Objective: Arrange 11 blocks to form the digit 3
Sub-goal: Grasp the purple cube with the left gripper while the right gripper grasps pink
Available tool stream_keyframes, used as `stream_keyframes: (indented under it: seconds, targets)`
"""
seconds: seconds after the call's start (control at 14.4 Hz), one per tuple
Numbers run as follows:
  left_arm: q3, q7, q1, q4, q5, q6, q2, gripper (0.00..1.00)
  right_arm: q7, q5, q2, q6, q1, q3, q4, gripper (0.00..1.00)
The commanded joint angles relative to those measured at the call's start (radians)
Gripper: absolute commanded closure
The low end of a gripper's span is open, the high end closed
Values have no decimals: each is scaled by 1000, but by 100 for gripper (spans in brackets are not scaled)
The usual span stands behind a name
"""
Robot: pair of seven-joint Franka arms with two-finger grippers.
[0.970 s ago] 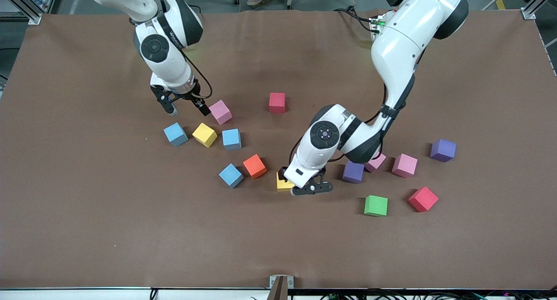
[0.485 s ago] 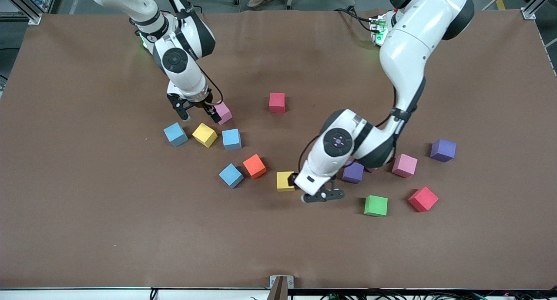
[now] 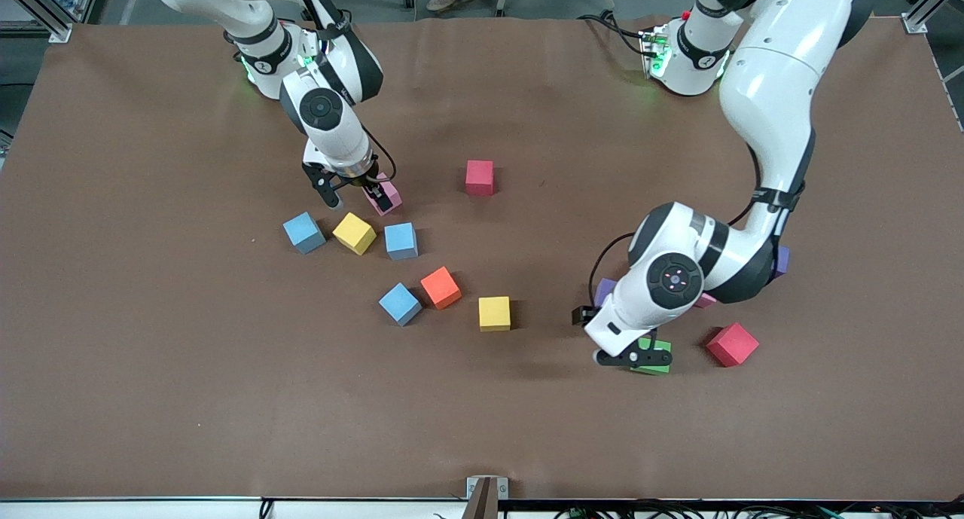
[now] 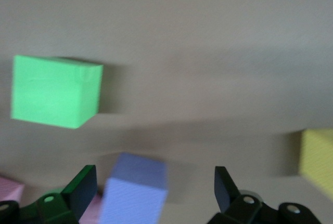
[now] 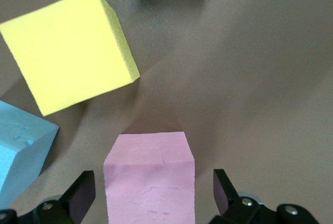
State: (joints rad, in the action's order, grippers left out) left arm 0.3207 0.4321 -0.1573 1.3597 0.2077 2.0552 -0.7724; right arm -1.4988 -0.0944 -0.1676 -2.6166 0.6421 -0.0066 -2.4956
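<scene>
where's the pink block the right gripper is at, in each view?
Front view: the pink block sits on the table at the right gripper, farther from the camera than the yellow block.
Right wrist view: the same pink block lies between the open fingers, not yet clamped.
Left wrist view: not in it.
Shared landmark: that yellow block, beside the pink one in both views.

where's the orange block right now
The orange block sits on the table near the middle of the front view, close to a blue block on the right arm's side, with a yellow block a little apart toward the left arm's side.
</scene>
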Motion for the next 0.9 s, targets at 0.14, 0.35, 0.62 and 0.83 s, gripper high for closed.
stream_keyframes:
  seconds: [0.14, 0.35, 0.62, 0.83]
  targets:
    - [8, -128, 19, 228, 1, 52, 122, 0, -28, 2, -15, -28, 22, -10, -5, 1]
    - [8, -144, 25, 291, 82, 126, 116, 0, -49, 2, -24, -40, 34, -10, -5, 5]
    - [8, -150, 10, 291, 102, 146, 91, 1, -57, 1, -26, -39, 33, -9, -2, 36]
    - [8, -150, 15, 291, 102, 181, 67, 14, -80, -5, -24, -26, 31, -9, 4, 82]
